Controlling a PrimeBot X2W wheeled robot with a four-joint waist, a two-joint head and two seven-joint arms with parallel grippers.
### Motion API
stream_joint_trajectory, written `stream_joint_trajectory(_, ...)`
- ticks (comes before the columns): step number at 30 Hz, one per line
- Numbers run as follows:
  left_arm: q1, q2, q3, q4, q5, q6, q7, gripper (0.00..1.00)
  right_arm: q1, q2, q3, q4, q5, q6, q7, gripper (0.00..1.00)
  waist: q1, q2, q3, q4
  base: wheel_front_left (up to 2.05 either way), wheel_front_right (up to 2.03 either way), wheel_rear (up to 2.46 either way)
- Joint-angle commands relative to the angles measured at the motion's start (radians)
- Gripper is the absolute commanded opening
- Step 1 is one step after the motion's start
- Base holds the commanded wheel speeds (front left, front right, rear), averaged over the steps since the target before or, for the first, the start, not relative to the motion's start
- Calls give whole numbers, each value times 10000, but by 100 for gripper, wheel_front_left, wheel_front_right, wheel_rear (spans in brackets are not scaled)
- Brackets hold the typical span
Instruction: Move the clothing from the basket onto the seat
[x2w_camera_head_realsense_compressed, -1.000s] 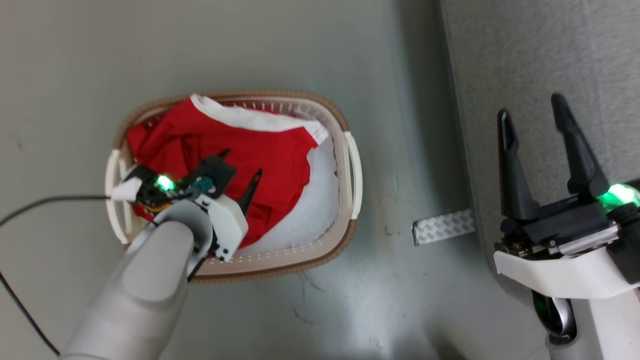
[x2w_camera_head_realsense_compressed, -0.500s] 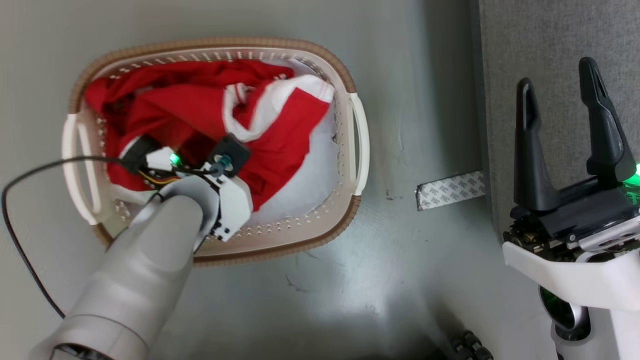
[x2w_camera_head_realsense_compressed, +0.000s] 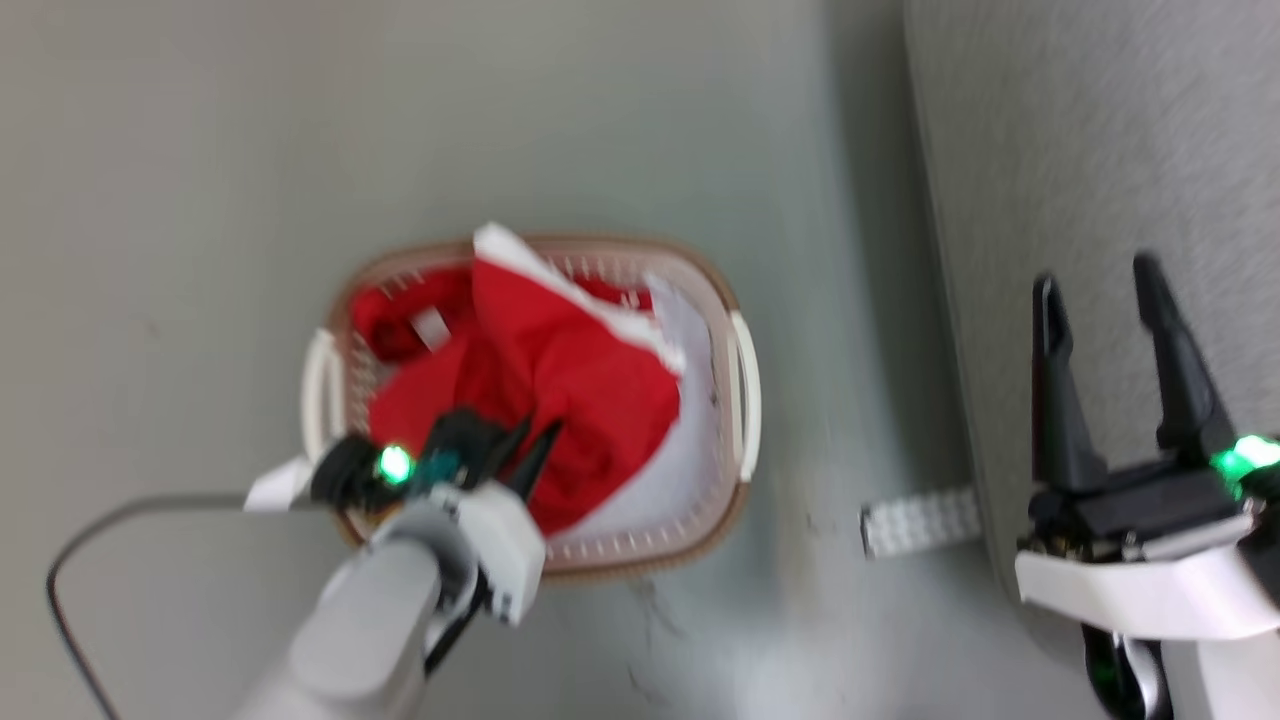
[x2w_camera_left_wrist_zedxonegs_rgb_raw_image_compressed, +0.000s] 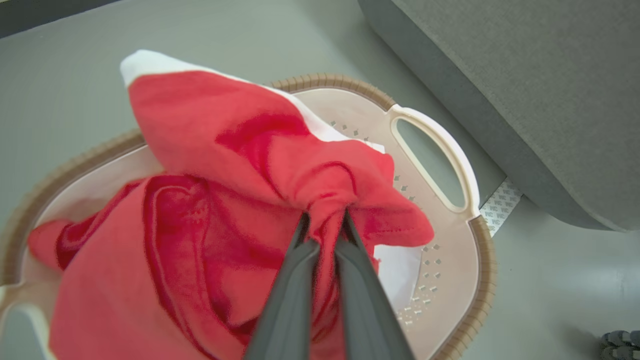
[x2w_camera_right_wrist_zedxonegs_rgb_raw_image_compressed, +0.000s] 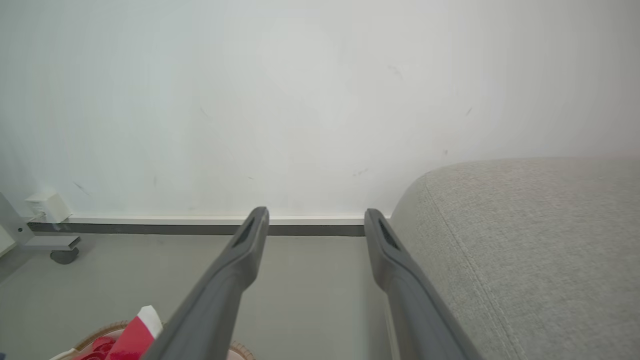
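The head view looks steeply down from high above on the floor, basket and sofa. The left wrist view sits close over the basket, angled down. The right wrist view faces level at the wall. All three share basket and sofa.

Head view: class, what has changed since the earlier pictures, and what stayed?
The left gripper, open over the clothing a second ago, dipped into it and now has its jaws shut on a fold, pulling it upward. The right gripper stays open beside the sofa; the basket stays put.
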Motion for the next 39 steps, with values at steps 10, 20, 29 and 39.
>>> stream_joint_trajectory(10, 2613, 574, 118, -2592, -1050, 64, 56, 0, 1946, -24, -180, 838, -299, -21, 7, 100, -1, 0, -5002, 981, 0, 0, 0)
stream_joint_trajectory(20, 3791, 1062, 21, -5896, -1421, 510, 1463, 0, 2772, -873, 712, 741, -476, -21, 7, 100, -1, 0, -6870, 1079, 0, 0, 0)
stream_joint_trajectory(29, 4021, 1249, -179, -8090, -1604, 784, 2743, 0, 1895, -2535, 2950, 793, 122, -22, 66, 100, -1, 0, -7308, 1110, 0, 0, 0)
stream_joint_trajectory(39, 3879, 1077, -584, -8660, -1594, 750, 3235, 0, -136, -3023, 5992, 2094, 528, -21, 930, 100, -1, 0, -7417, 1232, 0, 0, 0)
